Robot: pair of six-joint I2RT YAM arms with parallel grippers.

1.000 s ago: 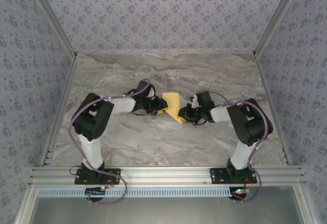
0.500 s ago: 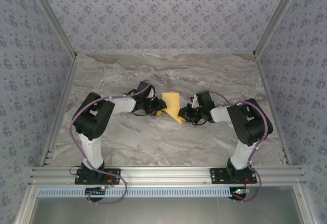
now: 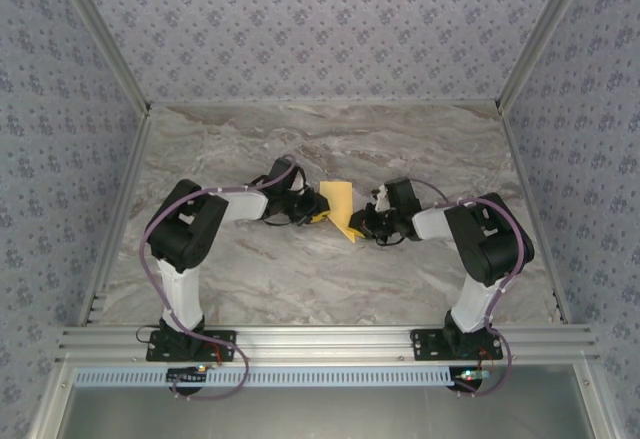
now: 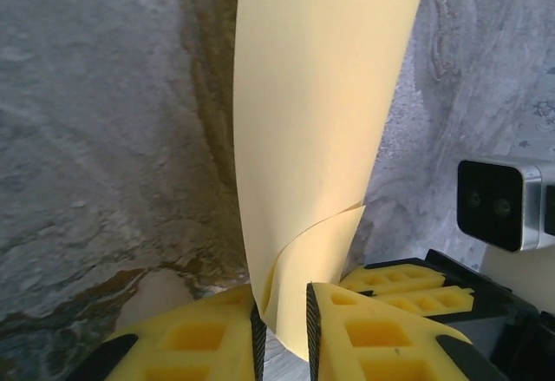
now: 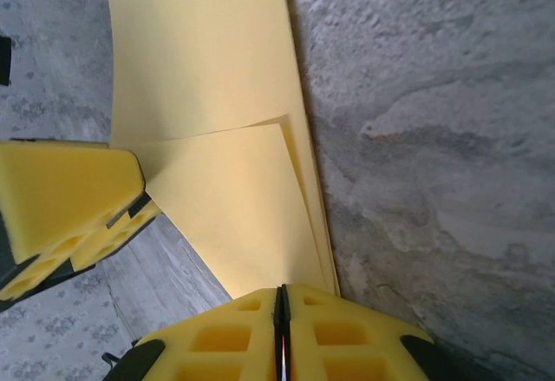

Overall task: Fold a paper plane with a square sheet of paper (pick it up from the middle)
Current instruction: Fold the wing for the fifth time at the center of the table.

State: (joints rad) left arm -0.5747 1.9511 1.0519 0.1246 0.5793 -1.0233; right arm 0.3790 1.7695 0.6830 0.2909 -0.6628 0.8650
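A thin yellow-orange sheet of paper (image 3: 337,204), partly folded, sits at the middle of the grey marble tabletop (image 3: 330,284), between the two arms. It lies mostly flat on the tabletop. Whether its lower tip touches the tabletop cannot be told.

The left claw (image 3: 313,216) comes in just left of the tabletop's middle. From the left wrist, its yellow pads (image 4: 364,329) stand a narrow gap apart, and a curled edge of the sheet (image 4: 312,121) fills that gap, and the left claw (image 4: 282,298) is still closing on the paper.

The right claw (image 3: 358,224) comes in just right of the tabletop's middle. From the right wrist, its pads (image 5: 347,333) are pressed together, with a corner of the sheet (image 5: 199,60) pinched in the seam of the right claw (image 5: 280,292). A smaller folded flap lies over the larger panel there, its crease running toward the pinched corner.
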